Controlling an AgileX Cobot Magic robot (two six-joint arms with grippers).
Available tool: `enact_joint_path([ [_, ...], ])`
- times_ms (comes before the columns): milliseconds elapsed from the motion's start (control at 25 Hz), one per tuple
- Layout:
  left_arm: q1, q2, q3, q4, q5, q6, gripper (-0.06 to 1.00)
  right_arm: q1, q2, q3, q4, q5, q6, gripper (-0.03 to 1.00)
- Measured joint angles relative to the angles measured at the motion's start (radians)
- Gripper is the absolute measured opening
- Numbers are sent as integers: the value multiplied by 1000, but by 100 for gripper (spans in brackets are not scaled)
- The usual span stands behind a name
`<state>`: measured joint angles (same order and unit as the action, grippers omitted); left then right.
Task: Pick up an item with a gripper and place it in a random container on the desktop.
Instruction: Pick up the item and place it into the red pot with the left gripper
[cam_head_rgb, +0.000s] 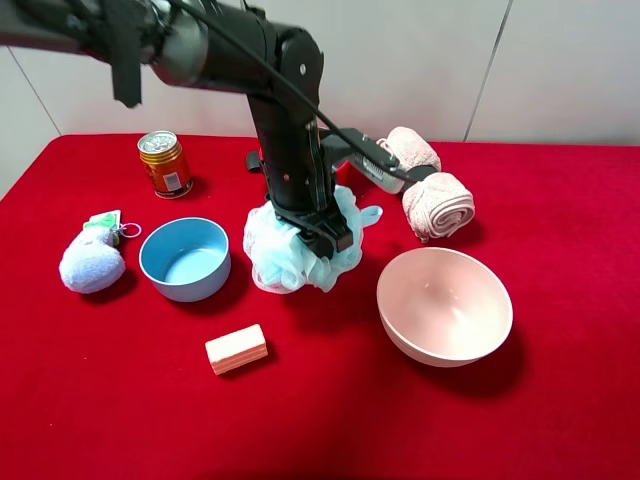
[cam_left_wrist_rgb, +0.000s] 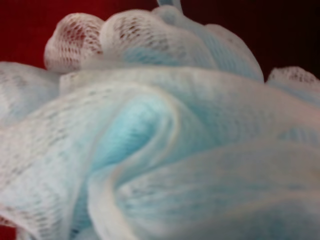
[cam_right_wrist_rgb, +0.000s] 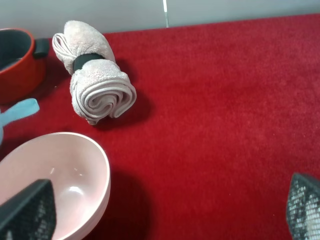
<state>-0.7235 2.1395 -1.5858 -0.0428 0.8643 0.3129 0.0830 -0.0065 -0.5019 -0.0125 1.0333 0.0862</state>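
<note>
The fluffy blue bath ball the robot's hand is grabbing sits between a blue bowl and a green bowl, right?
Not quite. The bath ball the left hand is grabbing sits between the blue bowl and a pink bowl, not a green one. The high view shows it.

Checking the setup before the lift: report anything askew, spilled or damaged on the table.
Nothing stands out. The can, the blue bowl and the pink bowl stand upright, nothing spilled. The loofah is only bunched where the left hand closes on it.
</note>
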Motion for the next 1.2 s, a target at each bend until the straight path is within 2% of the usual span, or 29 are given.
enact_joint_path([
  [320, 0, -22, -77, 43, 133, -13, 53, 0, 0, 0, 0, 0, 0, 69],
  [680, 0, -32, -204, 67, 295, -71, 51, 0, 0, 0, 0, 0, 0, 69],
  [920, 0, -32, -300, 67, 303, -134, 51, 0, 0, 0, 0, 0, 0, 69],
  [1200, 0, -32, -372, 67, 304, -147, 51, 0, 0, 0, 0, 0, 0, 69],
])
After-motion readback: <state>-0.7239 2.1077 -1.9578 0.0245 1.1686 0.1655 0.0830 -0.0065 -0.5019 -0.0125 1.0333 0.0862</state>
